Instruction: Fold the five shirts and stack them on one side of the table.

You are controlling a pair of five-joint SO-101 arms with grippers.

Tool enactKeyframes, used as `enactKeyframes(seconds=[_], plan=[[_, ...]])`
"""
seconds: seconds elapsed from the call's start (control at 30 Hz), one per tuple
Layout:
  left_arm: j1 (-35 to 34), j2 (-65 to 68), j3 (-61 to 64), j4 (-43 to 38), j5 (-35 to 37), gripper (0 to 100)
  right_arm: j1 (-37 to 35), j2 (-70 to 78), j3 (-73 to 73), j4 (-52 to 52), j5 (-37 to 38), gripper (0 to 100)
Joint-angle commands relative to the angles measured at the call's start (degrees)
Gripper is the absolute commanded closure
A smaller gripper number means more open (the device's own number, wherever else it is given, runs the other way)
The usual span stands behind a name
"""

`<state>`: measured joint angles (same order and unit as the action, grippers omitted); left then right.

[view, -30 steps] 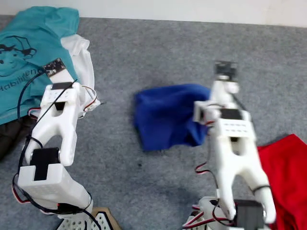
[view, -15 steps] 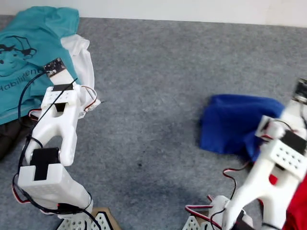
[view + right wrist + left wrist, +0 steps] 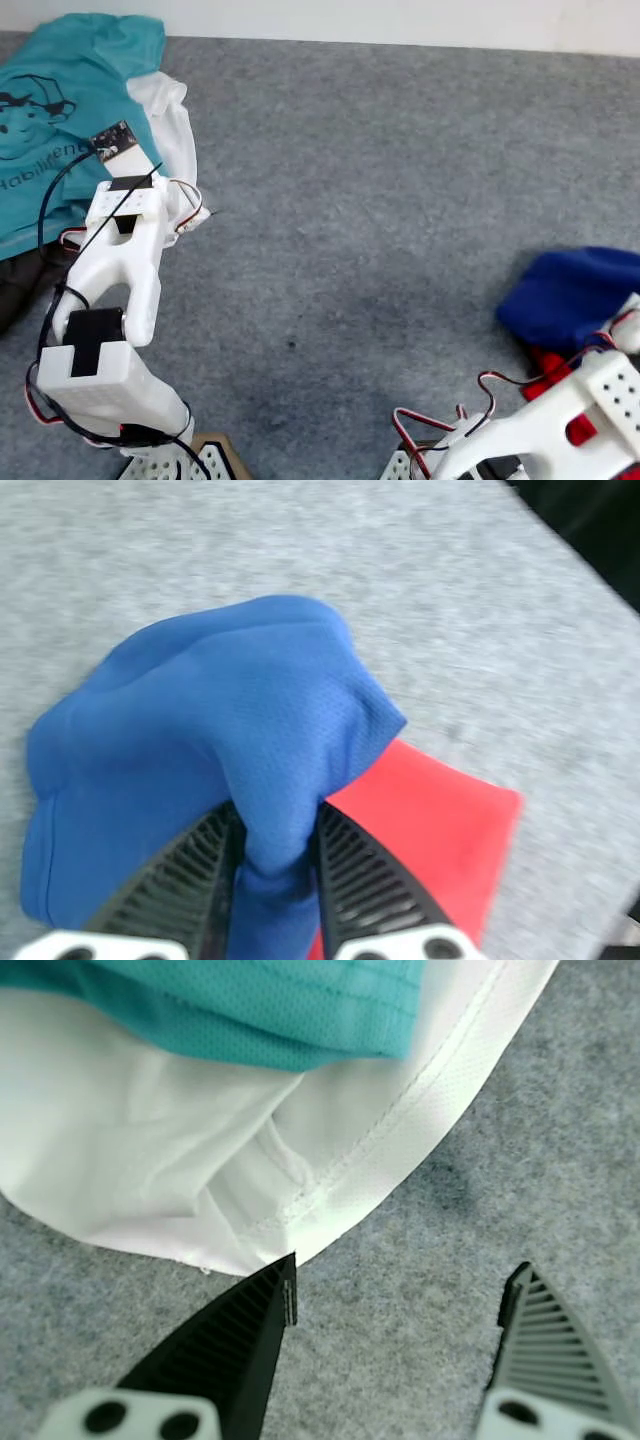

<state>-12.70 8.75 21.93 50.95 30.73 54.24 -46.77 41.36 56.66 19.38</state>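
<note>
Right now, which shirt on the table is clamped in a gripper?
The blue shirt: the right gripper pinches it over the red shirt; teal shirt and white shirt lie ungripped.

The bench (image 3: 380,150) is covered with a grey, fuzzy, carpet-like material, and the same flecked grey weave shows up close in both wrist views. Along its far edge runs a plain white wall (image 3: 400,25), meeting the grey covering in a straight line. A small dark speck (image 3: 290,346) lies on the covering toward the near side. At the near edge, a tan board (image 3: 218,452) with an angled corner rests flat on the bench. In the right wrist view, a dark space (image 3: 590,515) lies beyond the bench's edge.
</note>
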Motion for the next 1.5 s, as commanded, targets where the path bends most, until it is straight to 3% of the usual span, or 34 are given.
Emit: enactKeyframes(seconds=[0.0,0.4,0.7,1.0,1.23,1.47], plan=[[0.0,-2.2,-0.2,-0.7,0.6,68,5.1,-3.1,0.6,-0.1,4.1,99.1],[0.6,-2.2,0.5,-1.8,0.4,68,19.6,-9.2,12.9,-14.5,13.3,99.1],[0.6,-2.2,0.5,-1.8,0.4,68,22.5,-10.6,23.9,-22.2,19.3,99.1],[0.6,-2.2,0.6,-1.8,0.5,68,24.1,-10.6,27.2,-27.0,19.2,98.5],[0.6,-2.2,0.6,-1.8,0.5,68,25.1,-10.6,27.1,-26.9,15.6,80.2],[0.6,-2.2,0.6,-1.8,0.5,68,24.0,-10.6,23.5,-26.1,14.2,79.7]])
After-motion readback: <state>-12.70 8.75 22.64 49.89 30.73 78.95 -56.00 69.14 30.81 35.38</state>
